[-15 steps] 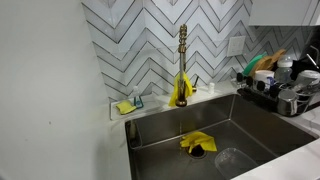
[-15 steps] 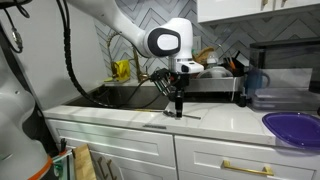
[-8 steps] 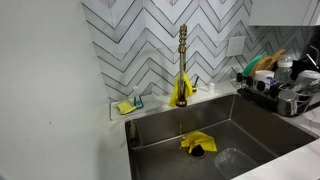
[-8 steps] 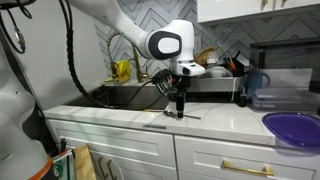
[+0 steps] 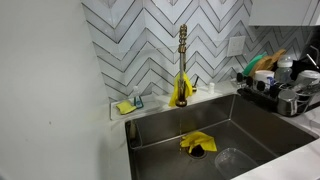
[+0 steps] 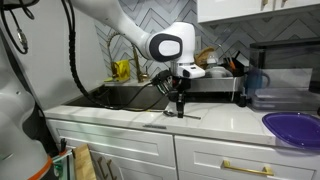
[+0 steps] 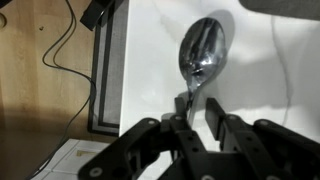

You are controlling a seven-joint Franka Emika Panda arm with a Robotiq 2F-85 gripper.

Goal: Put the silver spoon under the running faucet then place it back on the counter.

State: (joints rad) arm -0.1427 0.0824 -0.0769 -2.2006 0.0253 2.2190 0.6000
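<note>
The silver spoon (image 7: 204, 52) lies flat on the pale counter (image 7: 265, 70), bowl away from me and handle running back between my fingers. My gripper (image 7: 197, 110) stands straight down over the handle. Its fingers are slightly apart, and the handle lies close to the left fingertip (image 7: 181, 106). In an exterior view the gripper (image 6: 179, 110) hangs just above the counter (image 6: 215, 119), with the spoon (image 6: 190, 116) a thin dark line below it. The brass-gold faucet (image 5: 183, 50) stands behind the sink (image 5: 255, 122). A thin water stream shows.
A yellow cloth (image 5: 197, 143) lies in the sink and another (image 5: 181, 92) hangs on the faucet base. A dish rack (image 5: 285, 85) stands at one end and a sponge holder (image 5: 128, 105) at the other. A purple plate (image 6: 292, 127) and a clear container (image 6: 282, 88) share the counter.
</note>
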